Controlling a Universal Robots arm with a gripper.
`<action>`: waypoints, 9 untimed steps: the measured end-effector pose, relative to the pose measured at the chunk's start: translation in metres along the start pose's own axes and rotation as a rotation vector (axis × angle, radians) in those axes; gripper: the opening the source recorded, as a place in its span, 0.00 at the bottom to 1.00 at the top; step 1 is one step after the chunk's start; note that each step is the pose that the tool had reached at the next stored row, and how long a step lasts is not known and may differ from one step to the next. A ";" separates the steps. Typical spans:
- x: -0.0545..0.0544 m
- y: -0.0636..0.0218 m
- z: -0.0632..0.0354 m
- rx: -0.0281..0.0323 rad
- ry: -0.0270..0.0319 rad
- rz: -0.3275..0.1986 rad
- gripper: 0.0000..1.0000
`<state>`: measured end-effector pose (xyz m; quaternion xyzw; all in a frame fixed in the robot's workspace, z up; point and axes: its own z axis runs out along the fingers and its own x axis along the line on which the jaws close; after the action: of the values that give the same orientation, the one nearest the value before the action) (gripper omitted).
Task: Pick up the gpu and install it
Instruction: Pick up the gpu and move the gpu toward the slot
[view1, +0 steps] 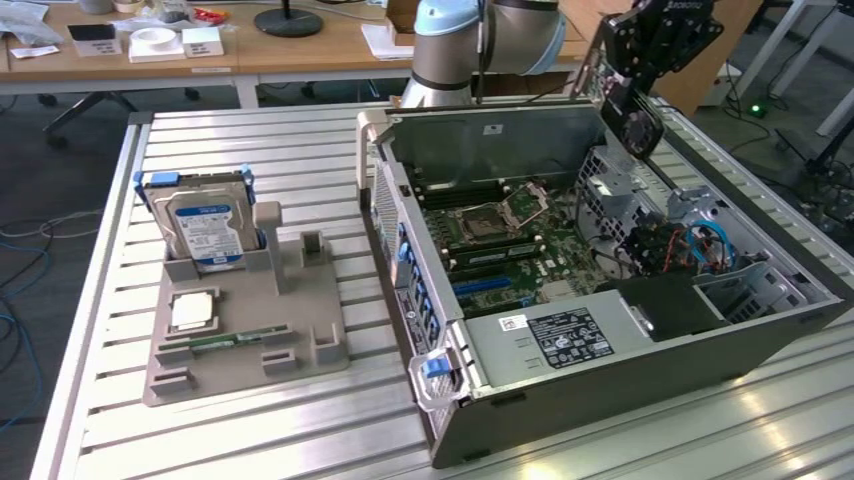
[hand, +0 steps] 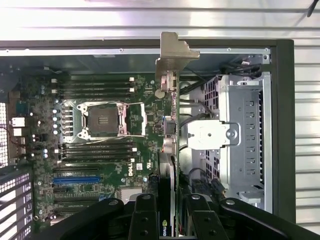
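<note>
My gripper (hand: 170, 222) is shut on the gpu (hand: 169, 130), a thin dark card seen edge-on in the wrist view, its pale metal bracket (hand: 175, 50) pointing away from the fingers (hand: 145, 215). In the exterior view the gripper (view1: 647, 55) hangs above the far right corner of the open computer case (view1: 601, 390), with the gpu (view1: 633, 118) dangling below it, clear of the case. Below lies the green motherboard (hand: 100, 150) with its blue slot (hand: 75, 179) and bare CPU socket (hand: 105, 119).
A silver drive cage (hand: 240, 135) and cables sit beside the motherboard; the power supply (view1: 561, 340) fills the case's near end. On the exterior view's left, a grey holder (view1: 240, 340) carries a hard drive (view1: 203, 228), a processor and a memory stick (view1: 230, 340). Desks stand behind.
</note>
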<state>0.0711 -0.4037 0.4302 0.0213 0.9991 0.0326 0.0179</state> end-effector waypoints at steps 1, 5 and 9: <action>0.000 -0.0015 0.0000 -0.0002 0.0000 0.000 0.26; -0.001 -0.0078 -0.0004 -0.0001 0.0000 0.000 0.26; -0.002 -0.0143 -0.0009 0.0000 0.0000 0.000 0.26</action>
<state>0.0726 -0.4181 0.4302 0.0213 0.9991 0.0327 0.0179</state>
